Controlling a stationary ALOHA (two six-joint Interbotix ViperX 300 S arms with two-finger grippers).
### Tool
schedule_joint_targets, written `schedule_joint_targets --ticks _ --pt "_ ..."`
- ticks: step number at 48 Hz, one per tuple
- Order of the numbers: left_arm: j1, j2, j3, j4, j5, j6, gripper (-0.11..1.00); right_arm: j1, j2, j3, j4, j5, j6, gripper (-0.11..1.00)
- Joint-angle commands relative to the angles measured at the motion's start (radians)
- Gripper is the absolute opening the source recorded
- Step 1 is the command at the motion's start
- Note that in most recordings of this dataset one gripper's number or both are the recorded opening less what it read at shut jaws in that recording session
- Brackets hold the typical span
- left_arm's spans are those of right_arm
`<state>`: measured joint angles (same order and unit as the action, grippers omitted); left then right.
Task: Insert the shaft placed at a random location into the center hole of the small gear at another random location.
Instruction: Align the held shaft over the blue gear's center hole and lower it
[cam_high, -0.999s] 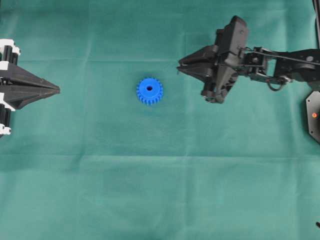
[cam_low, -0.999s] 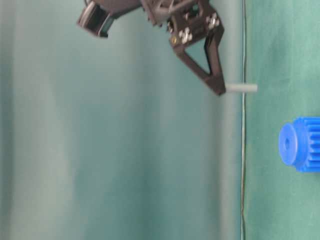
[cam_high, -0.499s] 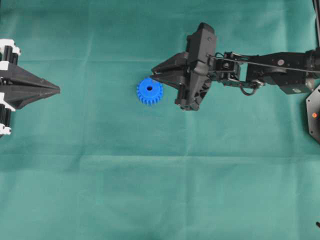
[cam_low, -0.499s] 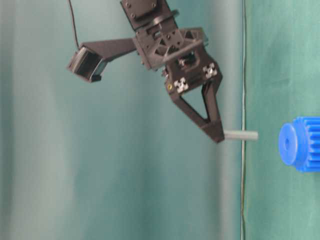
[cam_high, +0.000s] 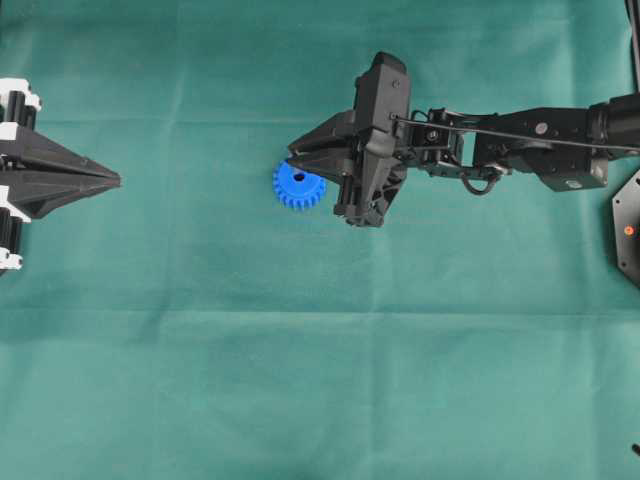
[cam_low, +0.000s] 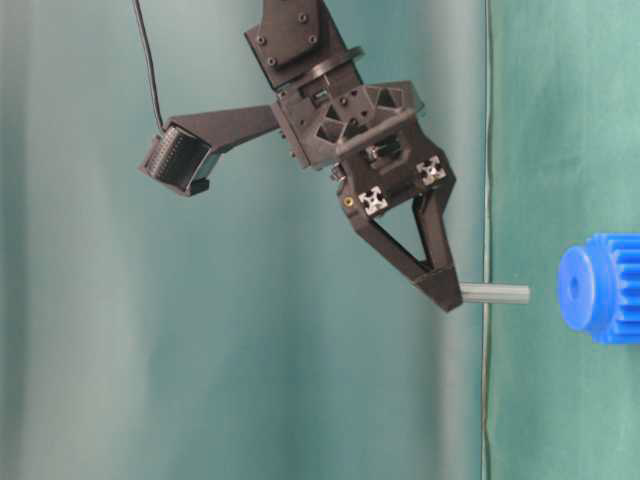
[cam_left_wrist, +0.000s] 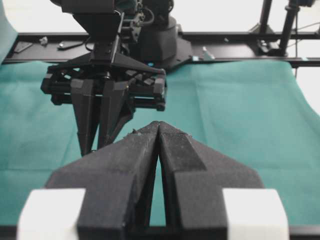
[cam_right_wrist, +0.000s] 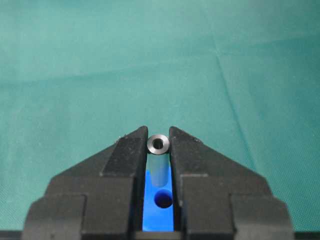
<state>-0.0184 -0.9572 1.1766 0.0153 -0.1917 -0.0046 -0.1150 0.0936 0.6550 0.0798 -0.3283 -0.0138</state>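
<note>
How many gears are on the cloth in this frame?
1. The small gear lies on the green cloth near the middle, partly under the right gripper, which holds the shaft. None seems hidden.

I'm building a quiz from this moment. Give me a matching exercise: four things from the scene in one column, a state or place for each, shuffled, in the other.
1. shaft
2. small gear
3. left claw
4. right claw

a. shut with nothing in it, at the cloth's edge
b. lying flat on the green cloth
c. clamped on the pin
d. held above the gear

Pairs: 1-d, 2-b, 3-a, 4-c
</note>
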Motion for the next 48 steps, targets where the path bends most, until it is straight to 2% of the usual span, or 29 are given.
schedule_joint_targets --ticks 1,48 --pt "-0.002 0.008 -0.021 0.002 -0.005 -0.003 0.00 0.003 -0.014 -0.026 0.005 0.000 0.006 0.13" --pt "-0.002 0.008 -0.020 0.002 -0.005 -0.003 0.00 0.002 0.069 -0.032 0.012 -0.017 0.006 0.13"
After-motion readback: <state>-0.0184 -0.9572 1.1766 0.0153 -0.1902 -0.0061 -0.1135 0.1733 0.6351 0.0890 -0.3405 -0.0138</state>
